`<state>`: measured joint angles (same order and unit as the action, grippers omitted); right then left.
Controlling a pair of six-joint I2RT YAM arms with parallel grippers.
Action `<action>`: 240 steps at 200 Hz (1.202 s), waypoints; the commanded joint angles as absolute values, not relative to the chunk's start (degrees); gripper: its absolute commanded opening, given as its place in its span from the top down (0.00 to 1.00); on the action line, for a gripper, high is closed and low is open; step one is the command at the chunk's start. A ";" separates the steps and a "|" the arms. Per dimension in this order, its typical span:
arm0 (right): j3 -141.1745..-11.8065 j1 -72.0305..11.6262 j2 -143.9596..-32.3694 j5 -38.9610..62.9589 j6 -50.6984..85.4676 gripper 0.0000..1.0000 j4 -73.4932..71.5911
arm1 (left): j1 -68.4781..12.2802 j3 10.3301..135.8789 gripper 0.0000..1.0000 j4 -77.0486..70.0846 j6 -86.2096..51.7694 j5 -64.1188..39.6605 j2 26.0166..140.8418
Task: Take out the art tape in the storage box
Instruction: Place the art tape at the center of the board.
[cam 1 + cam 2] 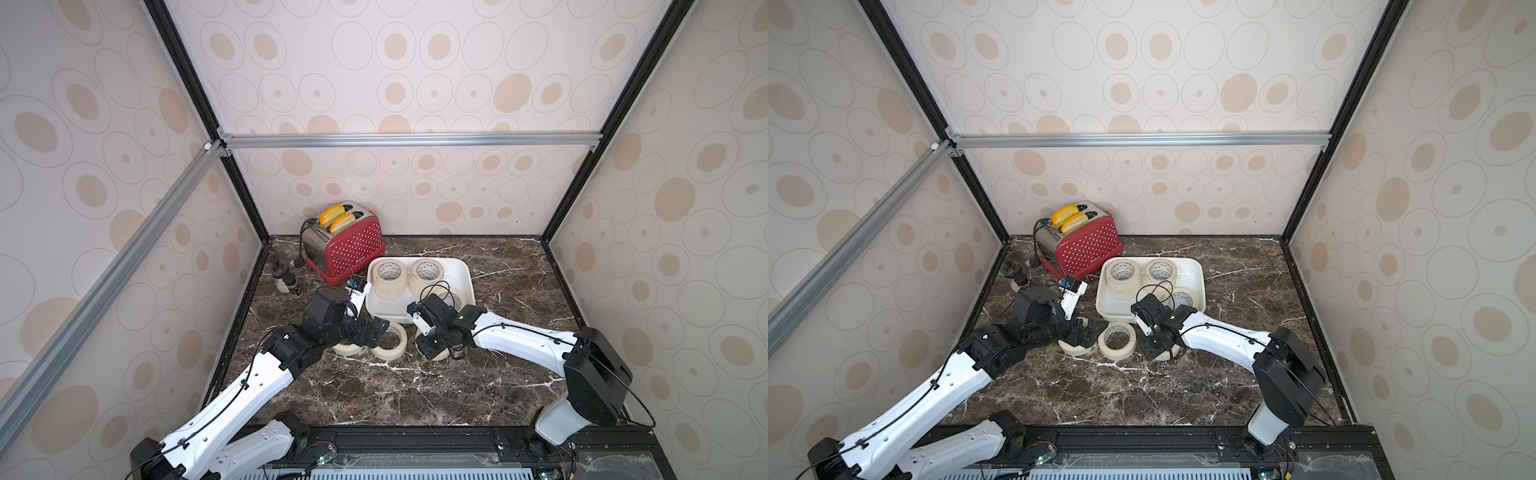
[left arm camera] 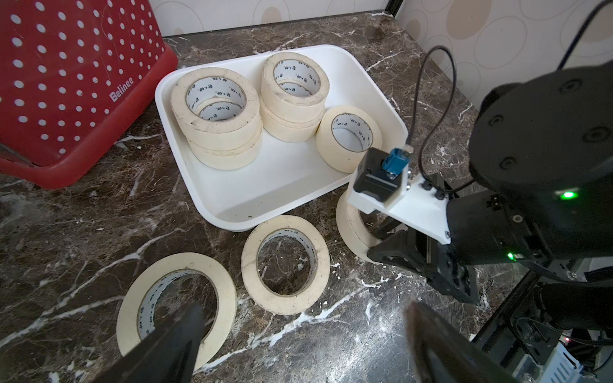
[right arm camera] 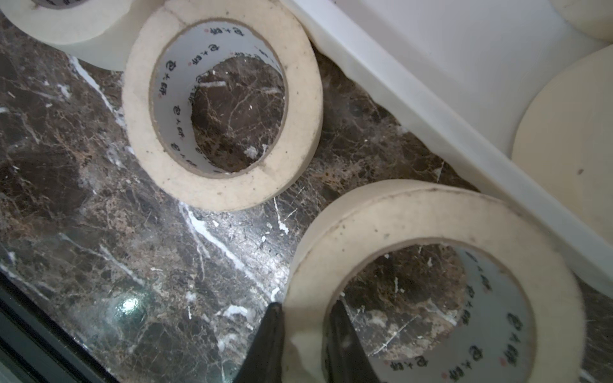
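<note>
art tape (image 2: 215,109): dark print on cores | storage box (image 2: 265,199): stacks inside | red toaster (image 2: 66,83) said "Belinee" | left gripper (image 2: 298,318) spread apart | right gripper (image 3: 305,311) pinched near roll (image 3: 431,225)

Most of art tape roll (image 1: 418,333) hidden under right tool (image 1: 432,347); wrist-view toaster (image 2: 66,83) cropped

Cream art tape (image 2: 225,136), white storage box (image 2: 265,185) — red white-dotted toaster (image 2: 66,83), dark white-veined tabletop (image 2: 83,232), seemingly marble.
</note>
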<state>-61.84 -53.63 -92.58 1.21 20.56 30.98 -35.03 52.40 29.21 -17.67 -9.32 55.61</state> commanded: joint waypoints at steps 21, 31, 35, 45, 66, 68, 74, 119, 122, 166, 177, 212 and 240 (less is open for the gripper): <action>-63.98 -53.63 -95.48 -0.93 19.17 0.92 29.50 | -34.54 52.73 0.01 28.56 -18.37 -10.37 55.81; -64.30 -53.61 -95.99 -1.35 18.91 0.92 29.34 | -34.54 52.73 0.01 28.52 -18.37 -10.35 55.89; -64.31 -53.67 -96.21 -1.60 18.82 0.92 29.35 | -34.54 52.73 0.01 28.56 -18.41 -10.37 55.90; -64.67 -53.61 -96.70 -1.97 18.57 0.92 29.29 | -34.42 52.71 0.01 28.49 -18.46 -10.38 55.98; -65.33 -53.65 -97.60 -2.01 18.13 0.92 29.01 | -34.31 52.71 0.01 28.48 -18.47 -10.45 56.14; -65.35 -53.69 -97.70 -2.02 18.11 0.92 29.01 | -34.33 52.69 0.01 28.48 -18.46 -10.46 56.16; -65.55 -53.69 -97.89 -1.93 18.03 0.92 28.79 | -34.32 52.73 0.01 28.48 -18.49 -10.54 56.16; -66.60 -53.67 -99.62 -1.32 17.78 0.92 28.29 | -34.21 52.65 0.01 28.48 -18.47 -10.58 56.29; -66.71 -53.70 -99.69 -1.30 17.80 0.92 28.29 | -34.28 52.65 0.01 28.48 -18.51 -10.62 56.33; -66.98 -53.62 -100.46 -1.09 17.67 0.92 27.77 | -34.24 52.65 0.01 28.48 -18.50 -10.59 56.51; -66.98 -53.61 -100.71 -1.14 17.67 0.92 27.71 | -34.21 52.67 0.01 28.48 -18.55 -10.63 56.53; -66.76 -53.61 -101.16 -1.14 17.92 0.89 28.01 | -34.15 52.65 0.01 28.43 -18.54 -10.50 56.56; -66.80 -53.53 -100.75 -1.96 18.19 0.77 28.67 | -34.16 52.65 0.01 28.48 -18.55 -10.47 56.53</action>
